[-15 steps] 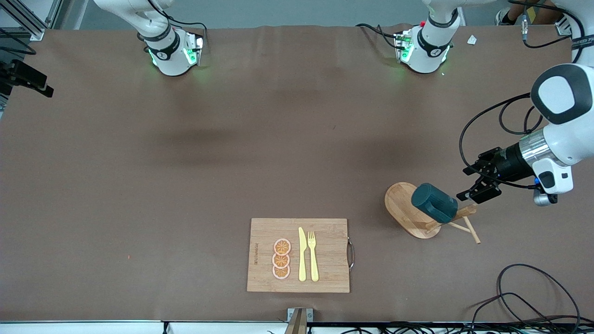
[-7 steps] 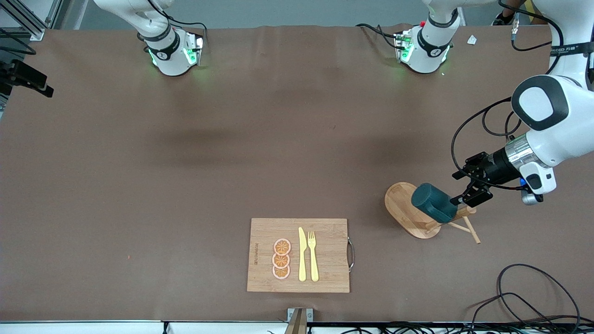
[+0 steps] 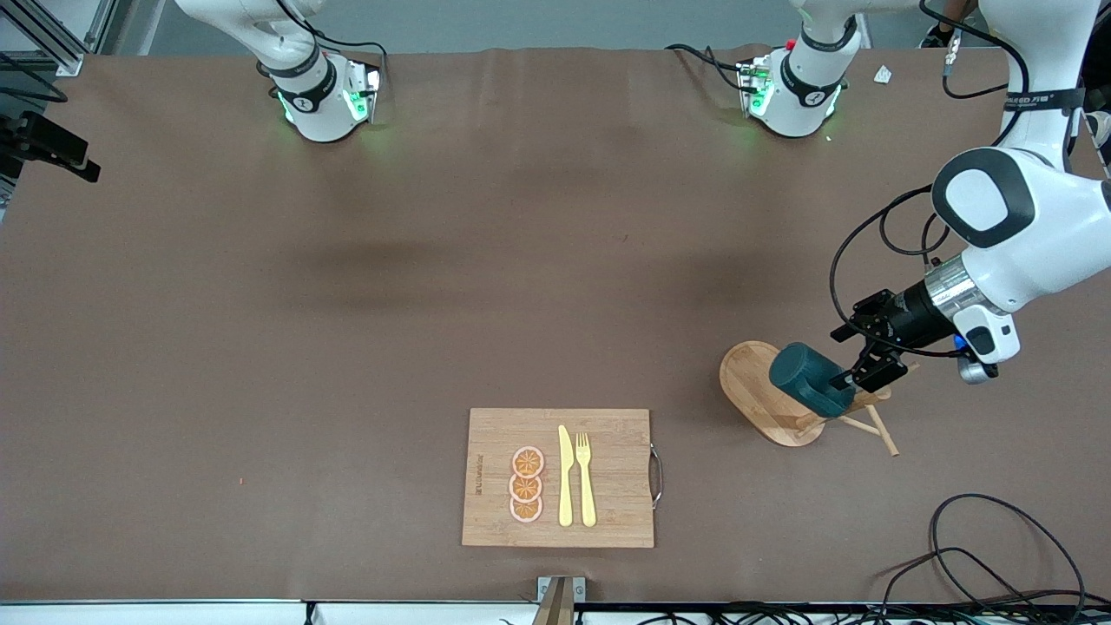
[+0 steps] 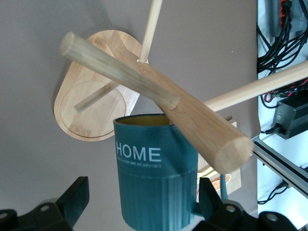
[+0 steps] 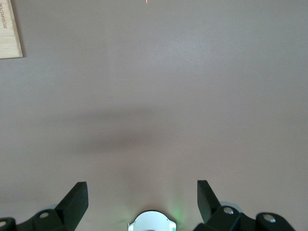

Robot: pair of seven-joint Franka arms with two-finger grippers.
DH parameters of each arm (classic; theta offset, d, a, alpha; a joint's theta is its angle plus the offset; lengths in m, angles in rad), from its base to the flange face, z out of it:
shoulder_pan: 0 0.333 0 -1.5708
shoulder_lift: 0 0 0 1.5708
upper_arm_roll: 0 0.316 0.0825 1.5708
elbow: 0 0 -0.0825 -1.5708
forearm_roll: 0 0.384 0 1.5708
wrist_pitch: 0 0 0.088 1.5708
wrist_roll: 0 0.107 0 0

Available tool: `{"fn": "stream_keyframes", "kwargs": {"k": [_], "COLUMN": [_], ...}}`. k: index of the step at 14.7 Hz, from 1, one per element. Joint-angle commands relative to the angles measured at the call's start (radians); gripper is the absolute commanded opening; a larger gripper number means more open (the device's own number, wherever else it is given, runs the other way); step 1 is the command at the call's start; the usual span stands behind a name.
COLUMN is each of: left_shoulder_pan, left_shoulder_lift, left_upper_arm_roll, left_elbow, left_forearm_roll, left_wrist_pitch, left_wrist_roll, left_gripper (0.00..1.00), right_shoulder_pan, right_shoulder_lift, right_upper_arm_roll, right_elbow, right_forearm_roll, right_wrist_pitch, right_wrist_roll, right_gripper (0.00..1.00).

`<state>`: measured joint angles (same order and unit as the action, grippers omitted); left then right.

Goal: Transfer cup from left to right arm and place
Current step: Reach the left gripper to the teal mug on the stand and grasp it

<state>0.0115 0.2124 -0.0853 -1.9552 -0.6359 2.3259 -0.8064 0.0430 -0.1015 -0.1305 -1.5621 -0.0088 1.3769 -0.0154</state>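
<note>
The dark teal cup point(image 3: 810, 378) hangs tilted on a peg of the wooden rack point(image 3: 752, 382), toward the left arm's end of the table. In the left wrist view the cup point(image 4: 154, 178) reads "HOME", and its mouth is against the thick peg point(image 4: 192, 120). My left gripper point(image 3: 856, 357) is open at the cup's bottom end. Its fingers point(image 4: 77, 195) stand on either side of the cup with a gap showing on one side. My right gripper point(image 5: 142, 188) is open over bare table and holds nothing; it is at the left edge of the front view.
A wooden cutting board point(image 3: 616, 486) with a yellow knife, a fork and three orange slices lies near the front edge. Loose cables point(image 3: 998, 555) lie near the front corner at the left arm's end. The right arm's base point(image 5: 151, 222) shows below its gripper.
My left gripper has moved in toward the cup, from beside the rack to straddling the cup's bottom end. It stays open. The cup has not moved.
</note>
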Motion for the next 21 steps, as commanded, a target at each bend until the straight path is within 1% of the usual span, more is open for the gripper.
{"fn": "stream_keyframes", "kwargs": {"k": [1, 5, 15, 19, 21], "left_shoulder_pan": [-0.002, -0.002, -0.008, -0.016, -0.018], "left_shoulder_lift": [0.011, 0.034, 0.084, 0.099, 0.102], "left_upper_arm_roll": [-0.005, -0.008, -0.008, -0.01, -0.008], "left_elbow": [-0.007, 0.013, 0.055, 0.061, 0.061], "left_forearm_roll": [-0.037, -0.082, -0.123, -0.133, -0.142], "left_wrist_pitch": [0.032, 0.039, 0.041, 0.041, 0.041], "left_wrist_roll": [0.003, 0.004, 0.004, 0.003, 0.004], "left_gripper": [1.0, 1.0, 0.99, 0.97, 0.93], "right_shoulder_pan": [0.003, 0.0, 0.003, 0.003, 0.001], "right_shoulder_lift": [-0.017, -0.017, -0.017, -0.017, -0.017], "right_upper_arm_roll": [0.002, 0.0, 0.002, 0.002, 0.002], "right_elbow": [-0.015, -0.015, -0.013, -0.013, -0.013], "right_forearm_roll": [0.003, 0.003, 0.003, 0.003, 0.003], "right_wrist_pitch": [0.005, 0.005, 0.01, 0.01, 0.01], "right_wrist_roll": [-0.009, -0.009, -0.009, -0.009, -0.009], "right_gripper": [1.0, 1.0, 1.0, 1.0, 1.0]}}
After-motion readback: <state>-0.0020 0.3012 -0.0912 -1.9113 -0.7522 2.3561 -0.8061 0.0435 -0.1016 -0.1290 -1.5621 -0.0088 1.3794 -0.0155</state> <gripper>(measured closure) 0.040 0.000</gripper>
